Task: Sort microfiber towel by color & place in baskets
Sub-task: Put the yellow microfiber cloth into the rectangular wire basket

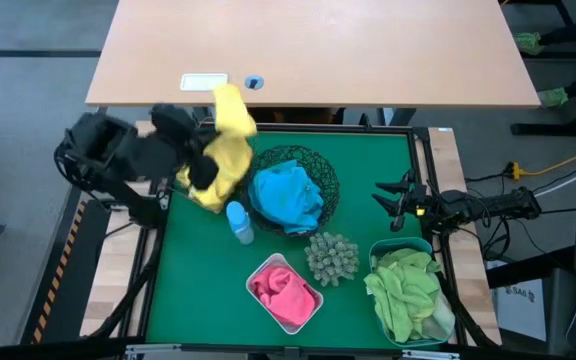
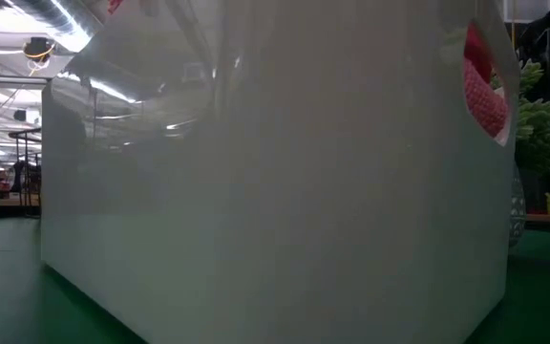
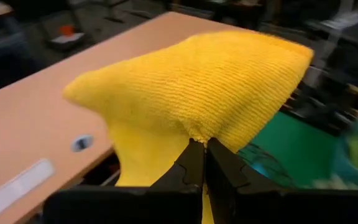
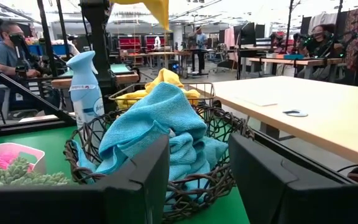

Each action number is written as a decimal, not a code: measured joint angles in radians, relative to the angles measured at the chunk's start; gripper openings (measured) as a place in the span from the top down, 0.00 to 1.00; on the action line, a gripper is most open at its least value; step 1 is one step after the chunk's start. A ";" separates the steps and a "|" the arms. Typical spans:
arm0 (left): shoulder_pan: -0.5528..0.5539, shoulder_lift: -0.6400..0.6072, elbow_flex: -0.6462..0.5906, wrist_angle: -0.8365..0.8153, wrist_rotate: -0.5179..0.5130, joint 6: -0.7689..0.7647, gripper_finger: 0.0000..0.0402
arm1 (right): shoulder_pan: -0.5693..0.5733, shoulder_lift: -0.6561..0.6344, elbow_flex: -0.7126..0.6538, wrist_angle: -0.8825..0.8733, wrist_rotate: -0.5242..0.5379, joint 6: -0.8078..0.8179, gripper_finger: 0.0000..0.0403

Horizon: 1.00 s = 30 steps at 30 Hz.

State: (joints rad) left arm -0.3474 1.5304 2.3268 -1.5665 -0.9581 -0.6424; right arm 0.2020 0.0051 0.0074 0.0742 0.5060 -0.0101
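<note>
I see a yellow towel hanging from my left gripper, jaws pinched tight on it, up at the mat's far left corner over a wire basket with more yellow cloth in it. Beside it, the black mesh bowl holds blue towels. Near me, the white tub has pink towels, and the blue tub is heaped with green towels. My right gripper waits at the mat's right edge, jaws partly open, holding nothing, pointing at the bowl.

Left gripper clamped (raised, seemingly); right gripper parted.
</note>
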 joint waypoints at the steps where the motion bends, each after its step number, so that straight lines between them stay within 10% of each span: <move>1: 0.030 -0.003 0.000 -0.001 0.003 0.006 1.00 | 0.000 0.000 0.000 0.000 0.000 0.001 0.58; 13: 0.335 -0.007 -0.130 -0.004 0.146 0.087 1.00 | 0.000 0.005 0.000 -0.001 0.000 0.001 0.58; 30: 0.603 -0.175 -0.911 0.051 0.316 0.050 1.00 | 0.000 0.101 0.000 -0.002 -0.001 0.029 0.58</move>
State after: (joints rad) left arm 0.2556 1.3556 1.4158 -1.5155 -0.6423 -0.5921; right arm 0.2020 0.1065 0.0074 0.0727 0.5053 0.0193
